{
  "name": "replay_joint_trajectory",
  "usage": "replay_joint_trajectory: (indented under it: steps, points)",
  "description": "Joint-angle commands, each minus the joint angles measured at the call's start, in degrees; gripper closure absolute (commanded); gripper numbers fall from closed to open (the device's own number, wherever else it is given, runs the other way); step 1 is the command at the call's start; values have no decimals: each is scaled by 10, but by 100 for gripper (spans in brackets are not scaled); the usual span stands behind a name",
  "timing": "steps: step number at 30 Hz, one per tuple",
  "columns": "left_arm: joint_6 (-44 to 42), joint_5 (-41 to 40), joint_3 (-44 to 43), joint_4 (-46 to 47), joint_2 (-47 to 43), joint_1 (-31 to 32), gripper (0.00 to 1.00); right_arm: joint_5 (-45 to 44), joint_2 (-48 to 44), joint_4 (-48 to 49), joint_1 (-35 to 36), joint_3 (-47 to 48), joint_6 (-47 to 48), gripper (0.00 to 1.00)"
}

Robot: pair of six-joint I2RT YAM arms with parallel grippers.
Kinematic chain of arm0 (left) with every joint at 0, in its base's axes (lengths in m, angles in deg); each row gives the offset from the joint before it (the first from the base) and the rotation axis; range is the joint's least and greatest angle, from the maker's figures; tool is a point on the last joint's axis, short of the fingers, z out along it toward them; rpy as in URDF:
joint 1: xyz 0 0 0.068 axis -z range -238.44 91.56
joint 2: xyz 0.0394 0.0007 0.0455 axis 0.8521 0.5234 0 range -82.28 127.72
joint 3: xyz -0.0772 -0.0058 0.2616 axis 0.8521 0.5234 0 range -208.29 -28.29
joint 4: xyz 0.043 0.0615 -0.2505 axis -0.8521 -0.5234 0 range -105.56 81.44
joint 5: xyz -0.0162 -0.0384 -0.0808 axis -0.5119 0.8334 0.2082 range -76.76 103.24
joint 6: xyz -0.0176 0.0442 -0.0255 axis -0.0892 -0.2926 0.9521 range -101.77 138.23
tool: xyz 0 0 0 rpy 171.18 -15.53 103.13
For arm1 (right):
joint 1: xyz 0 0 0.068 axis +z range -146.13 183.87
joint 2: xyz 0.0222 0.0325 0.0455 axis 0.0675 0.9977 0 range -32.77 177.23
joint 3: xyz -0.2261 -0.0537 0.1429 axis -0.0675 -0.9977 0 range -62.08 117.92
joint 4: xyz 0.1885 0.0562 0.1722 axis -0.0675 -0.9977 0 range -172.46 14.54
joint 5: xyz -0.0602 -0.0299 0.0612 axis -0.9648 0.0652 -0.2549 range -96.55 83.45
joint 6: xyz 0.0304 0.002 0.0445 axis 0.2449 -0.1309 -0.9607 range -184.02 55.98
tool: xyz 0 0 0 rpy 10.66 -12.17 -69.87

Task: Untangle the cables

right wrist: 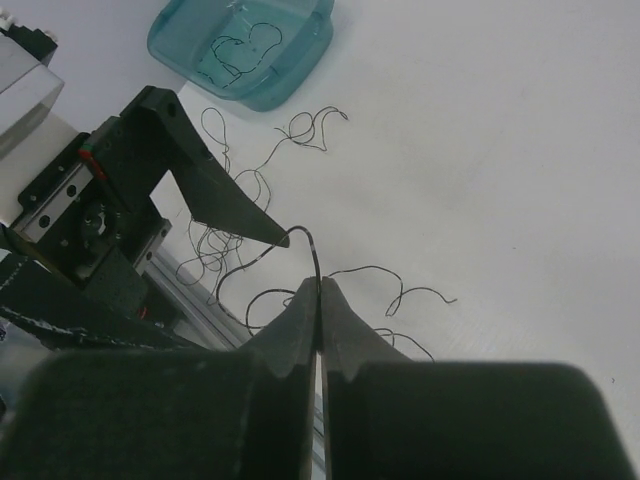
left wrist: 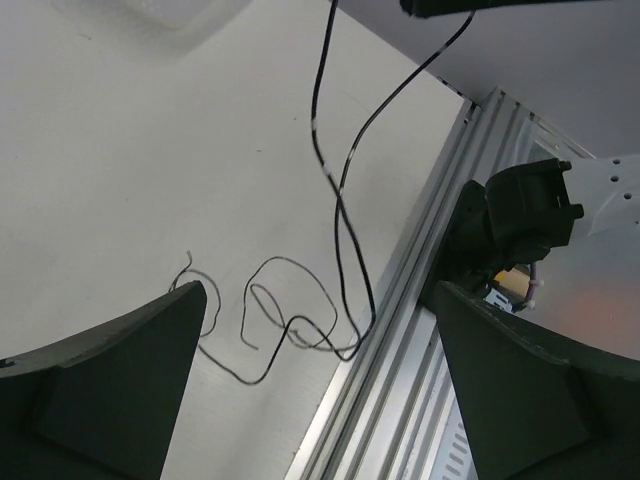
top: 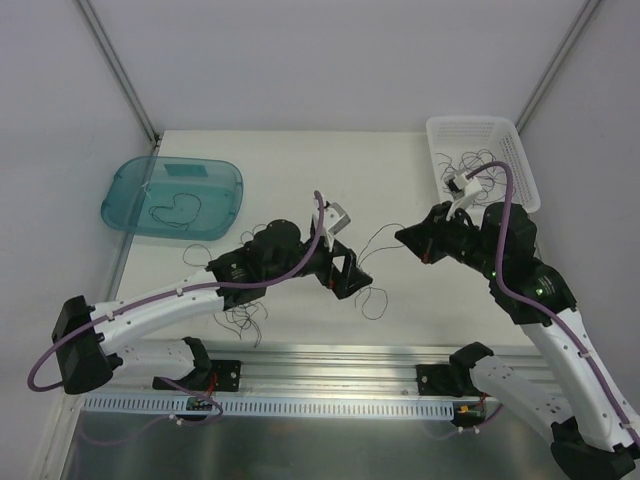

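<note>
My right gripper (top: 408, 238) (right wrist: 320, 285) is shut on one thin dark cable (top: 381, 236) (right wrist: 305, 238), held above the table. The cable hangs down to loose loops (top: 375, 300) (left wrist: 290, 320) by the table's front edge. My left gripper (top: 354, 278) (left wrist: 320, 400) is open and empty, just left of the held cable and above those loops. One of its fingers (right wrist: 215, 190) shows in the right wrist view, its tip close to the cable. A tangle of several more cables (top: 245, 318) (right wrist: 215, 245) lies under the left arm.
A teal tray (top: 125, 205) (right wrist: 300, 60) at the back left holds one curled cable (top: 180, 208). A white basket (top: 520, 150) at the back right holds more cables. An aluminium rail (top: 330, 355) (left wrist: 400, 380) runs along the table's front edge.
</note>
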Motion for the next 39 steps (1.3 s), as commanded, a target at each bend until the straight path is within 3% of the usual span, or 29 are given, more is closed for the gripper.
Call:
replay_joint_trajectory:
  steps: [1,4,7,8,11,12,15,16,18,19,22,30,39]
  points:
    - [-19,-3,-46,64,36,20,1,6,1,39,13,-5,-17,99]
    - [-13,-23,-51,66,56,26,7,1,1,42,18,-10,-17,99]
    - [-6,-35,-51,66,65,30,32,-1,-1,46,18,-16,-17,99]
    - [-3,-40,-51,66,65,31,56,-3,-1,45,19,-17,-16,99]
    - [-2,-55,-45,66,58,31,94,-16,-7,41,19,-23,-12,99]
    - [-1,-63,-45,66,53,31,100,-25,-7,38,19,-24,-11,99]
    - [1,-82,-50,59,41,31,100,-47,-13,30,19,-31,-15,86]
    - [2,-98,-54,55,39,31,100,-53,-16,27,18,-32,-17,67]
    - [0,-111,-71,30,34,30,100,-82,-19,17,18,-32,-29,44]
    - [-1,-130,-80,19,34,29,100,-99,-21,9,18,-29,-33,23]
    - [3,-157,-129,-58,39,8,100,-170,-21,-39,16,-12,-30,1]
    - [-2,-141,-247,-163,23,-96,100,-396,-33,-120,14,-11,-10,3]
    - [-40,-154,-387,-250,20,-257,100,-401,-103,-83,15,-79,49,3]
